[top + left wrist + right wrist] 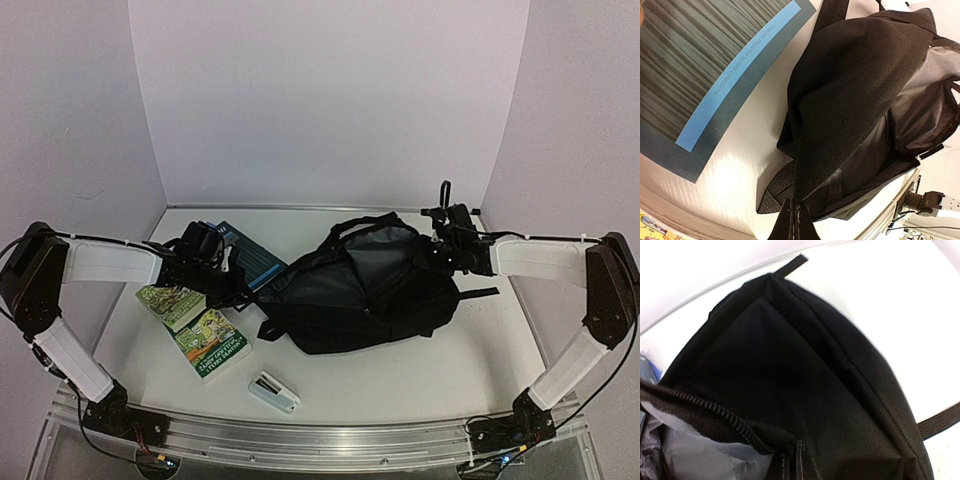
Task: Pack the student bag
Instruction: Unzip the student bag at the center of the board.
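The student bag (360,290) is a large black backpack lying in the middle of the table, its mouth pulled open to show grey lining (385,250). My left gripper (235,285) is at the bag's left end. In the left wrist view its jaws are shut (795,212) on the edge of the bag's black fabric (855,90). My right gripper (450,250) is at the bag's right end. In the right wrist view it is shut (799,452) on the rim beside the zipper (705,407). The bag's body (805,370) stretches away from it.
A grey-blue book (250,255) (705,65) lies left of the bag under my left arm. Two green books (170,303) (212,345) lie at the front left. A small white object (273,392) sits near the front edge. A strap (480,293) trails right.
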Action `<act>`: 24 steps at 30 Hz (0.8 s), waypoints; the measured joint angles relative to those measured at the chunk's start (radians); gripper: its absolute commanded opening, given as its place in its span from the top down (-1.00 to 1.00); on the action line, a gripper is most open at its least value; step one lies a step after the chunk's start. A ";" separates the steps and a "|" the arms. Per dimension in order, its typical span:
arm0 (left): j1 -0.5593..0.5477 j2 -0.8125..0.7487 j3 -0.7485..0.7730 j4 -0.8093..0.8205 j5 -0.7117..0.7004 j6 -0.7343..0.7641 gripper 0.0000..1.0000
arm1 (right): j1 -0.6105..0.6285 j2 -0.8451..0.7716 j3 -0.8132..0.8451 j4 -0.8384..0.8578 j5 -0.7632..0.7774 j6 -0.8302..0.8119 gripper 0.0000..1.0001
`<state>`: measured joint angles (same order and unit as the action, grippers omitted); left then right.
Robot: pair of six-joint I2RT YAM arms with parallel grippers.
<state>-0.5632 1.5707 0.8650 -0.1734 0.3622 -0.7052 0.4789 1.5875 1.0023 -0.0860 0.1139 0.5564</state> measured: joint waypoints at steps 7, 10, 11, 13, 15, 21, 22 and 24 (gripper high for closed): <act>0.013 0.117 0.044 0.027 0.065 0.003 0.99 | -0.022 0.048 -0.050 0.111 -0.161 -0.005 0.86; 0.010 0.161 0.069 0.035 0.081 0.011 0.80 | -0.028 0.084 -0.063 0.146 -0.220 -0.006 0.59; 0.008 0.169 0.077 0.037 0.085 0.016 0.75 | -0.029 0.092 -0.065 0.151 -0.235 -0.005 0.48; 0.002 0.177 0.086 0.046 0.093 0.023 0.57 | -0.030 0.102 -0.070 0.156 -0.260 -0.002 0.16; -0.010 0.177 0.096 0.053 0.105 0.027 0.27 | -0.030 0.105 -0.078 0.163 -0.290 -0.004 -0.14; -0.020 0.143 0.097 0.069 0.103 0.019 -0.53 | -0.030 0.071 -0.116 0.175 -0.334 -0.005 -0.53; -0.020 0.127 0.097 0.068 0.097 0.016 -0.61 | -0.030 0.047 -0.126 0.174 -0.348 -0.007 -0.58; -0.020 0.082 0.096 0.064 0.082 0.004 -0.70 | -0.030 0.010 -0.137 0.175 -0.373 -0.011 -0.68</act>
<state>-0.5835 1.6527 0.9611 -0.1097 0.4442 -0.7013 0.4492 1.5978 0.8654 0.0887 -0.2596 0.5453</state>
